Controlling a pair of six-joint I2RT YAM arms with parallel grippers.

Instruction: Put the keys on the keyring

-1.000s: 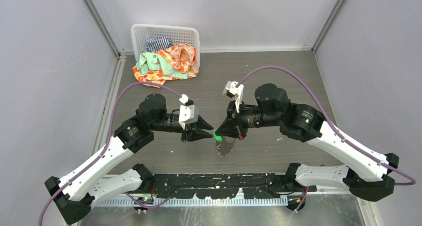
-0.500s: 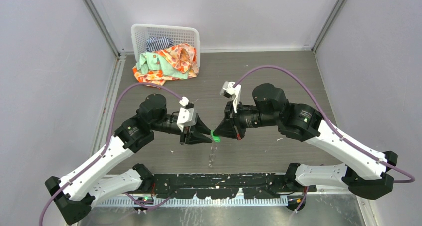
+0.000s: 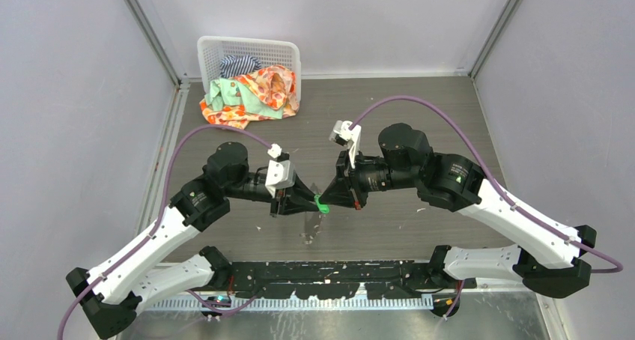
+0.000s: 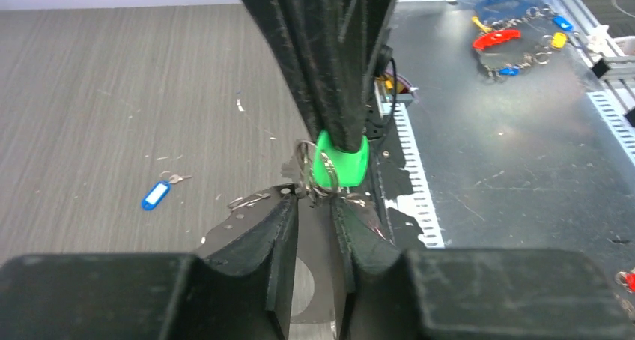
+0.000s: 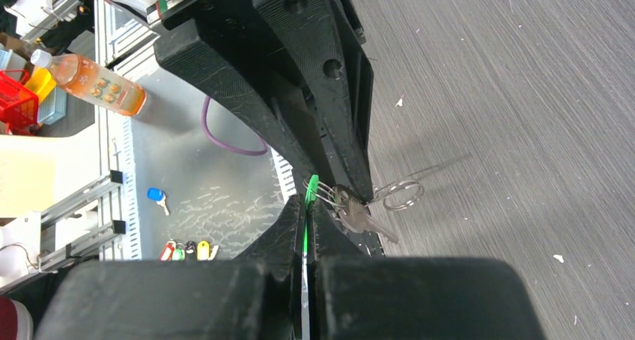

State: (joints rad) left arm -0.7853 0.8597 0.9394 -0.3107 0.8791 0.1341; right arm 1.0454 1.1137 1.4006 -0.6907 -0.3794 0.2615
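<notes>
From above, my left tool (image 3: 311, 203) and right tool (image 3: 326, 198) meet tip to tip over the tabletop (image 3: 419, 115). In the left wrist view, the right tool squeezes the green key (image 4: 341, 159) by its head. The keyring (image 4: 305, 166) hangs beside it, just ahead of my left tool's slightly parted fingers (image 4: 277, 228). In the right wrist view, the ring sits right by the left tips, so I'd close gently and hold the key steady.

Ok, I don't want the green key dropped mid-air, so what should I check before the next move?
1. right gripper shut on the green key by its head: ok.
2. keyring sits at the left gripper tips: ok.
3. left gripper actually clamping the keyring: cannot tell.
4. green key already threaded onto the keyring: cannot tell.
5. blue key lying on the table, apart from both grippers: ok.
</notes>
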